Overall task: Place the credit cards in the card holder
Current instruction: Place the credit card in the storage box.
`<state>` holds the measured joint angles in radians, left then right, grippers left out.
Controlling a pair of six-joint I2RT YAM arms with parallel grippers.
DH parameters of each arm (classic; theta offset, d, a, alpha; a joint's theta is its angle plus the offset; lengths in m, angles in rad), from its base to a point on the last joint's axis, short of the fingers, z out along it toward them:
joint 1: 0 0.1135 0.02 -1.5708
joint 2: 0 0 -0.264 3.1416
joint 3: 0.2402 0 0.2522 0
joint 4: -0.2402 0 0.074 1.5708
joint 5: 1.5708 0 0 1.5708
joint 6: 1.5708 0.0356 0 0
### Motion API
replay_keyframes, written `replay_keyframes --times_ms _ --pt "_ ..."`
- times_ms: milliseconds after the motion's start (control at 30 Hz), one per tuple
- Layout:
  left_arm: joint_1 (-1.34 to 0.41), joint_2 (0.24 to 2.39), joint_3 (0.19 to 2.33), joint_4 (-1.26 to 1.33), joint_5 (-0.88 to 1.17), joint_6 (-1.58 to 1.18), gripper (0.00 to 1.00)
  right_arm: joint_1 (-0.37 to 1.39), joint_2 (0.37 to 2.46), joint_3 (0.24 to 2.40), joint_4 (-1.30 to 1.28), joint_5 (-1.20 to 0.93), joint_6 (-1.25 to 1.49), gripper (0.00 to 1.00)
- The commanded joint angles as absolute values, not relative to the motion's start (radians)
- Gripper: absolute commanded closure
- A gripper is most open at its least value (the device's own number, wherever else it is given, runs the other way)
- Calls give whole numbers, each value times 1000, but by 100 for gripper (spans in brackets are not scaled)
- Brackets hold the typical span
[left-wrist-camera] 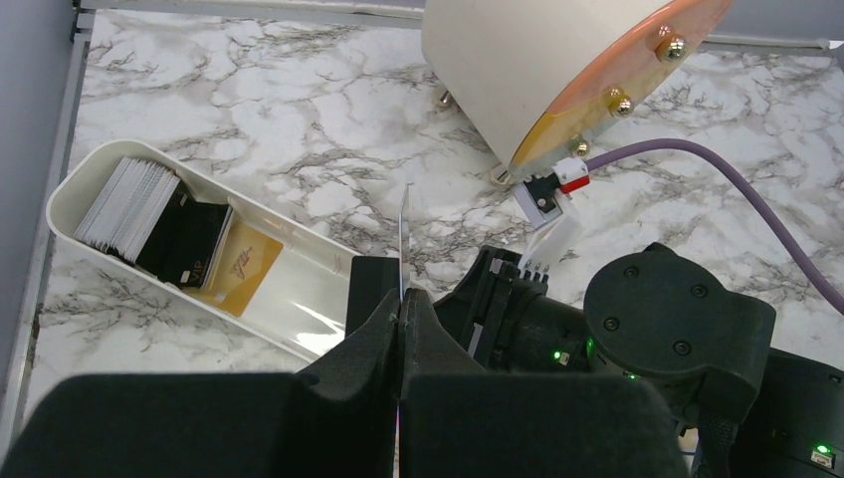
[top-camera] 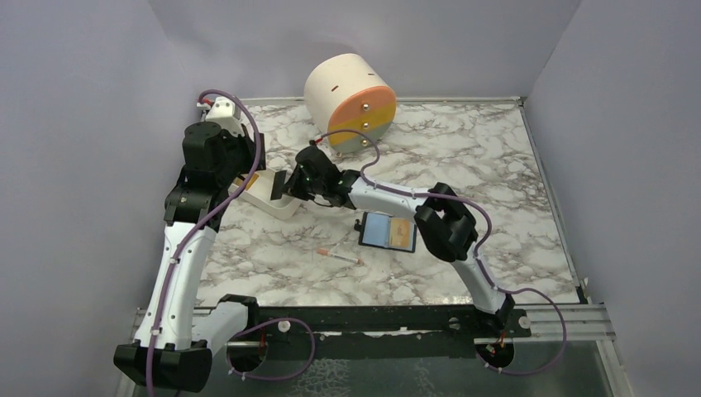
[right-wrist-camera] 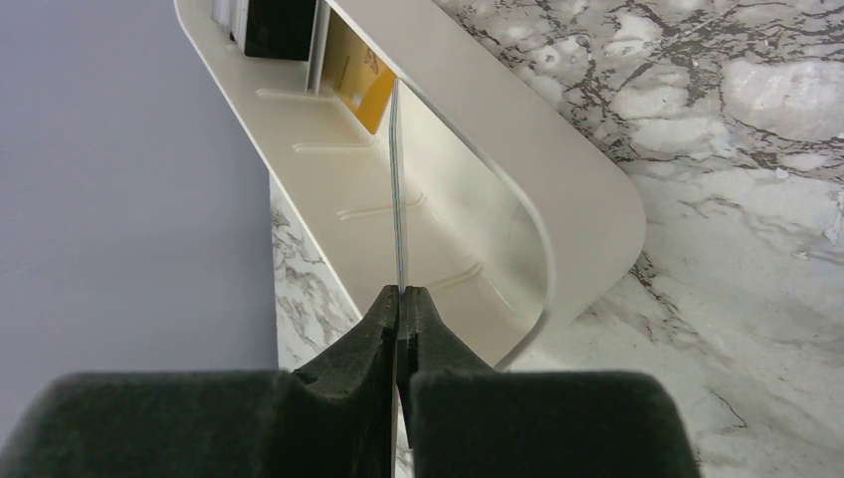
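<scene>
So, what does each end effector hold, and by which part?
Left end effector and right end effector each pinch a thin card by its near edge.

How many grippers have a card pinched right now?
2. The left gripper pinches a credit card edge-on beside the white tray; the right gripper pinches one edge-on over the tray's end.

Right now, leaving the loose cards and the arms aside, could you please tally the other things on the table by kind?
White tray: 1
Black card holder: 1
White-and-pink stick: 1
Round drawer unit: 1
Total: 4
</scene>
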<state>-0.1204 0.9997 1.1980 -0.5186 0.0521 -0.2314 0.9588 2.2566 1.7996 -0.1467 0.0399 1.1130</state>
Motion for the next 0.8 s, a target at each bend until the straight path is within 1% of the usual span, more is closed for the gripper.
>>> replay_keyframes --times_ms 0,100,200,300,333,433,633,767 --pt "-124 992 1200 -520 52 -230 100 974 2283 1839 -177 96 1078 97" --pt "-124 993 1200 -519 53 -230 100 977 2282 1851 -197 104 1064 91" --pt "-126 991 1197 -520 59 -229 100 977 2264 1852 -212 113 1036 81" --pt "-127 993 1184 -516 102 -223 100 977 2219 1832 -208 109 973 73" --pt "-128 993 1177 -510 132 -220 100 976 2200 1820 -207 110 951 72" --pt "-130 997 1144 -490 219 -230 100 975 2125 1760 -202 120 882 71" --pt "-130 1029 1073 -449 385 -285 100 966 1922 1564 -214 139 711 70" --pt "-131 1054 994 -328 554 -354 100 953 1789 1422 -281 168 645 70"
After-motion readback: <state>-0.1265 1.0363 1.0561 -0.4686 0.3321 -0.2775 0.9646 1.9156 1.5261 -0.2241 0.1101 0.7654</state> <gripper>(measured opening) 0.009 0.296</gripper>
